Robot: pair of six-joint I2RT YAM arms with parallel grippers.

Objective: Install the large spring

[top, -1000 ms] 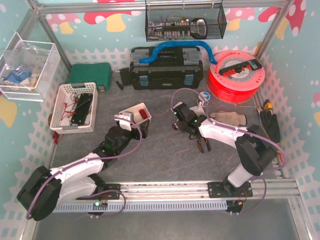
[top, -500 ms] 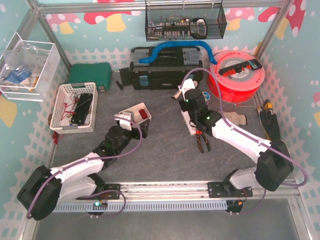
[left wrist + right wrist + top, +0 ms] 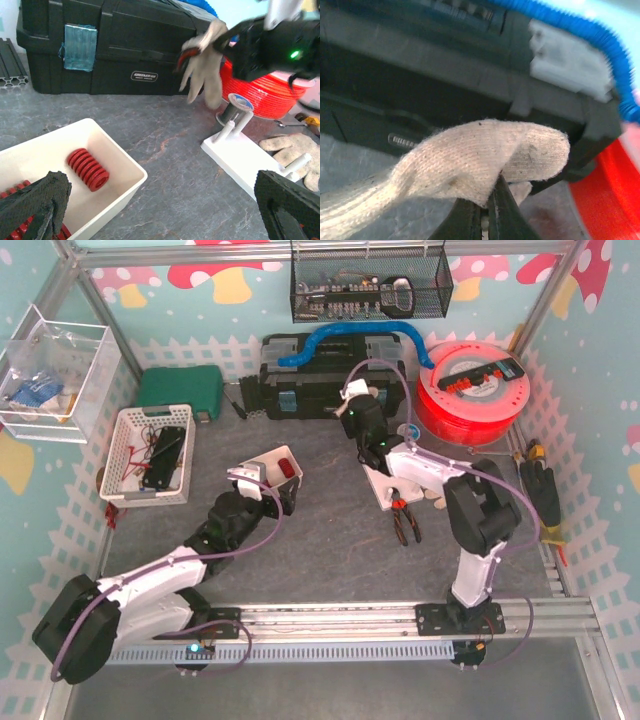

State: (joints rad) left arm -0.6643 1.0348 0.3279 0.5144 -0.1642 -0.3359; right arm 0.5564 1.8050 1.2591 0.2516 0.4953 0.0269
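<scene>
Red spring (image 3: 88,169): lying on its side inside the white bin (image 3: 117,172), close to the bin's right wall; touched by neither gripper. More red coil shows at the lower left edge of the left wrist view, mostly hidden, so cannot tell which is larger.
White bin: open-topped, on the grey table (image 3: 330,540), just ahead of the left arm's wrist.
Left gripper (image 3: 160,192): jaws spread wide with nothing between them, poised above the bin's near corner; black padded fingers (image 3: 35,202) frame both lower corners of the wrist view.
Base plate (image 3: 245,162): white, flat on the table to the right of the bin and apart from it, with upright white posts (image 3: 227,131) rising from it.
Right gripper (image 3: 487,202): fingers pressed together on a fold of a beige knit glove (image 3: 480,160), held off the table in front of the black toolbox (image 3: 330,375). In the left wrist view the glove's fingers dangle downward.
Second glove (image 3: 285,145): lying on the table just beside the base plate's far end.
Small silver reel (image 3: 239,101): standing behind the base plate.
Pliers (image 3: 405,523): on the table near the base plate's near edge.
Red filament spool (image 3: 470,390): right of the toolbox, against the back.
Blue corrugated hose (image 3: 350,337): draped over the toolbox lid.
White basket (image 3: 150,455): at the left side, holding dark parts.
</scene>
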